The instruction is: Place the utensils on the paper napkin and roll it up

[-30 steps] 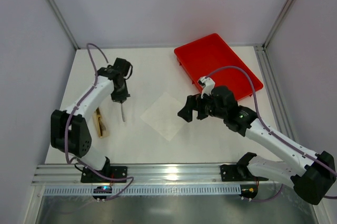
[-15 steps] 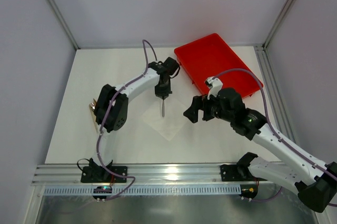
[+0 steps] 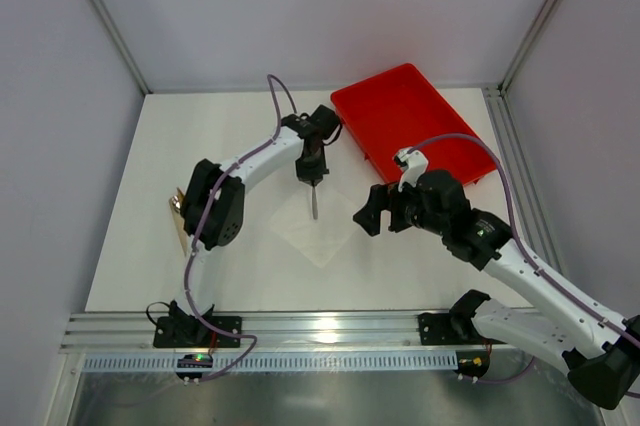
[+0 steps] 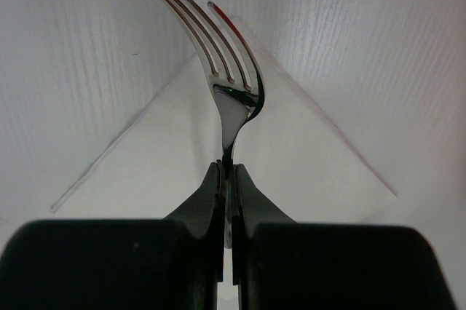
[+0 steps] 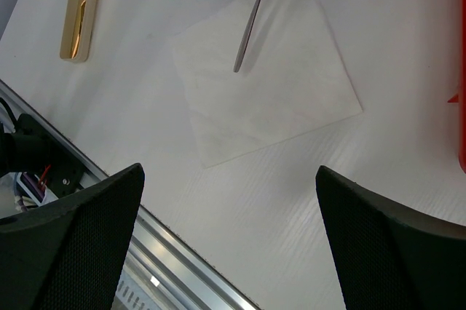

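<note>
Your left pincer [image 4: 227,179] is clenched on the fork [image 4: 231,84], which hangs roughly level over the far half of the paper napkin [image 3: 322,234], its long axis running front to back. Your right pincer [image 3: 372,214] hovers released, just right of the napkin.

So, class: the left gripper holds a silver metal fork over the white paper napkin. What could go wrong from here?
The left gripper pinches the silver metal fork at its neck, so it could pivot or slip. The thin white paper napkin lies loose, the open right gripper off it, so the tines could drag or crumple it.
</note>
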